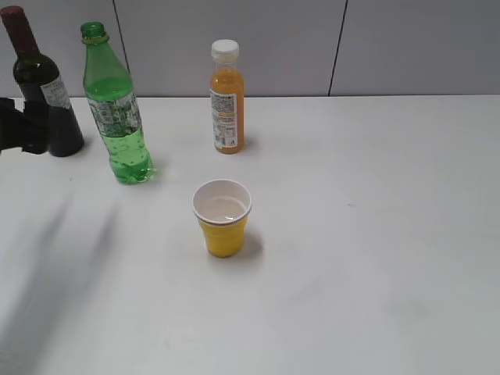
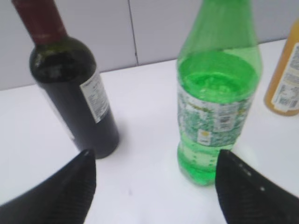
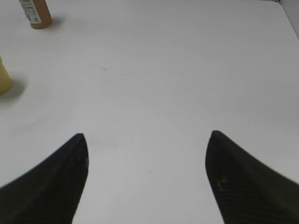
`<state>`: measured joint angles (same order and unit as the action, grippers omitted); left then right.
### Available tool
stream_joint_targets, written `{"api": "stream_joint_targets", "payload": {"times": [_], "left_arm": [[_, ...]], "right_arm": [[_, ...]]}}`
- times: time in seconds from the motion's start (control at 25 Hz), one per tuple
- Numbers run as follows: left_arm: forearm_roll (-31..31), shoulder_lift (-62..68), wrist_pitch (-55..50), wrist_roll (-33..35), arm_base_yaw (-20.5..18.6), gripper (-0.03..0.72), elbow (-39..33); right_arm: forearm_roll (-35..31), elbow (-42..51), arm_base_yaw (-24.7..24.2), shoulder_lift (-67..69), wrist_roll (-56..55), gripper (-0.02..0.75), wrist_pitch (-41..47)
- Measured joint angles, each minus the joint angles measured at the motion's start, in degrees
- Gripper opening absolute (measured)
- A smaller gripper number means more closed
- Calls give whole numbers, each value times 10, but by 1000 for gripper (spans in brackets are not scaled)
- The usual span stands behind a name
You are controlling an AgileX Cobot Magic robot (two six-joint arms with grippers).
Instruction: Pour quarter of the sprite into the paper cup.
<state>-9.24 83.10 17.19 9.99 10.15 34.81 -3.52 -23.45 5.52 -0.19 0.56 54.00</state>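
Half-full sprite [image 1: 116, 109] stands uncapped, paper cup [image 1: 223, 217] holds some liquid, both fingers wide.

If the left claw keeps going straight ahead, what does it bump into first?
Probably nothing at first: the open left gripper points at the gap between the wine bottle and the green soda bottle. The green bottle sits nearer its right finger, so it might brush that. Depth is hard to judge.
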Motion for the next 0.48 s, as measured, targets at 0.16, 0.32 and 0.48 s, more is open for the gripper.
{"api": "stream_joint_targets", "payload": {"times": [0.16, 0.32, 0.48], "left_arm": [[25, -5, -199, 1, -31, 596, 92], [63, -5, -366, 1, -46, 592, 182], [73, -5, -507, 1, -51, 592, 264]], "right_arm": [[0, 0, 0, 0, 0, 590, 0], [0, 0, 0, 0, 0, 590, 0], [0, 0, 0, 0, 0, 590, 0]]}}
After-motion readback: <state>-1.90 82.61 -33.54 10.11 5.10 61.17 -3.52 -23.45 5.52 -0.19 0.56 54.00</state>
